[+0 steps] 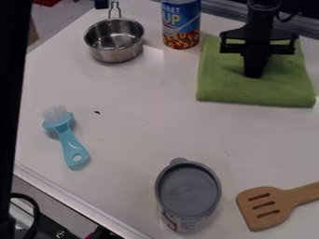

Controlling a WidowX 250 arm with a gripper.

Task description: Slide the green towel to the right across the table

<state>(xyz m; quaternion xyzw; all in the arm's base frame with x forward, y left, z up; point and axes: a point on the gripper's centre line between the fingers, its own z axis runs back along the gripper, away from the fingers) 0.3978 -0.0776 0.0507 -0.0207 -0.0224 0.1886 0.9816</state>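
Note:
The black gripper (253,72) hangs at the upper right, its fingers together over a folded green towel (224,86). Nothing shows between the fingers. I cannot tell whether the tips touch the cloth. Left of the towel stands a blue and red can (181,25), and farther left is a small metal pot (114,42) with its handle toward the back.
On the white table (140,140), a light blue brush (72,144) lies at the left. A grey-lidded canister (188,191) stands near the front edge, with a slotted wooden spatula (268,206) to its right. A dark post runs down the left side.

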